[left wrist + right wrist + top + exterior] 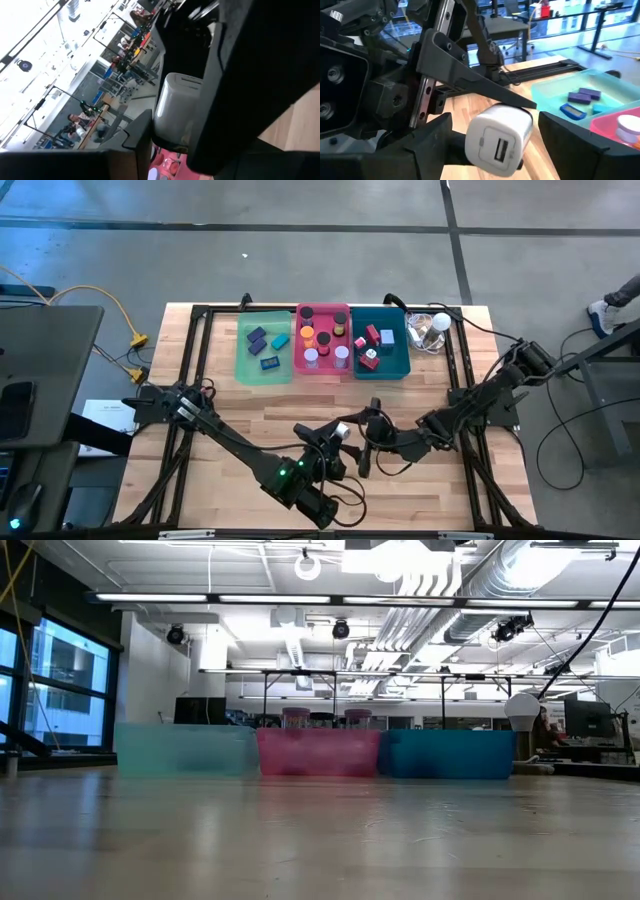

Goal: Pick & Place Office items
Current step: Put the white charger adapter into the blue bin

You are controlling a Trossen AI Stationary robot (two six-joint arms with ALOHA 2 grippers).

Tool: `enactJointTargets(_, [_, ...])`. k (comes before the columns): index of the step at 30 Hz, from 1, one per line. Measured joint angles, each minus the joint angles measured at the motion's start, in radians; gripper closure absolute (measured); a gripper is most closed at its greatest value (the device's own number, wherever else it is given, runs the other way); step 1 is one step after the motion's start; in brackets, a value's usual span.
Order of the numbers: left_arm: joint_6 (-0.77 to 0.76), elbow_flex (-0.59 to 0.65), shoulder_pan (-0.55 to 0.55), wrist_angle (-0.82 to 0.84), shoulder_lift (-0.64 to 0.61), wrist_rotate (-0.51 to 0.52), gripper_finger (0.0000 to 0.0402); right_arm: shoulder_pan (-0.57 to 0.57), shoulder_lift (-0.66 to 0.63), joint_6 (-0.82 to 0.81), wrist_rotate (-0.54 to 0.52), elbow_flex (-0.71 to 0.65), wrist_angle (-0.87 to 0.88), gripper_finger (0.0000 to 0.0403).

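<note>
In pink tray [323, 365]: cylinders [326, 335]
</note>
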State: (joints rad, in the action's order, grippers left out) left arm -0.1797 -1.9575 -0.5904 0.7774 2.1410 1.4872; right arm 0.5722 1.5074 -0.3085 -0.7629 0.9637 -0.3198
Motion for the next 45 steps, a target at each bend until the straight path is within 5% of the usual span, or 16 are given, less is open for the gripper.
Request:
enactJointTargets(6, [0.006, 0.0, -0.001, 0.0, 0.0, -0.004, 0.0269, -0.025, 0.0, -0.001, 0.082, 0.0, -0.001, 0.0151])
enactJointTargets(13, [0.021, 0.0, -0.001, 0.004, 0.0, -0.008, 0.0269, -0.027, 0.0, -0.013, 0.077, 0.0, 0.015, 0.0268])
enactJointTargets(18, [0.027, 0.001, -0.002, 0.003, 0.0, -0.049, 0.0269, -0.027, -0.001, -0.014, 0.081, 0.0, 0.03, 0.0272])
enactJointTargets(26, [0.001, 0.0, -0.003, -0.027, -0.001, -0.06, 0.014, -0.022, 0.0, 0.026, 0.093, 0.0, 0.057, 0.0272])
enactJointTargets(31, [0.089, 0.0, -0.024, -0.026, -0.001, -0.061, 0.0095, -0.011, -0.023, -0.003, 0.084, 0.0, 0.139, 0.0272])
enactJointTargets(38, [0.187, 0.0, -0.056, -0.008, -0.005, -0.209, 0.0089, 0.009, -0.113, -0.173, -0.082, 0.0, 0.462, 0.0273])
enactJointTargets(45, [0.061, 0.0, -0.035, 0.141, -0.005, -0.353, 0.0088, -0.048, -0.252, -0.447, -0.147, 0.0, 0.883, 0.0273])
